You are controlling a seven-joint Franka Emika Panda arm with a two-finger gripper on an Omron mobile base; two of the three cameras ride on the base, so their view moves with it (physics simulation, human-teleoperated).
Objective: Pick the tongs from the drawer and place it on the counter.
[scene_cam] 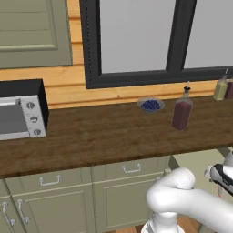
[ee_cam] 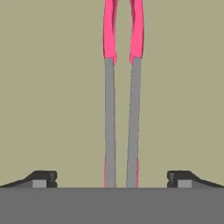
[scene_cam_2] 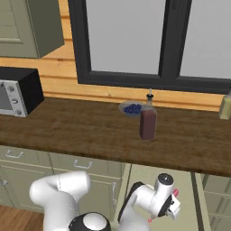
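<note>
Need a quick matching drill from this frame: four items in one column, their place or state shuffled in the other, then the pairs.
Items:
1. tongs
2. dark-red bottle
3. toaster oven
4. bowl of blueberries

Place or state:
A. far left end of the counter
B. standing upright on the counter, mid-right
C. at the counter's back edge, below the window
D. lying on the floor of the drawer, between the open gripper fingers

Pairs: 1-D, 2-B, 3-A, 4-C

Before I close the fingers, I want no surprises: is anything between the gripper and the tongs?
Nothing visible. In the hand view the tongs lie on the drawer floor between the open gripper tips, with bare floor either side.
</note>
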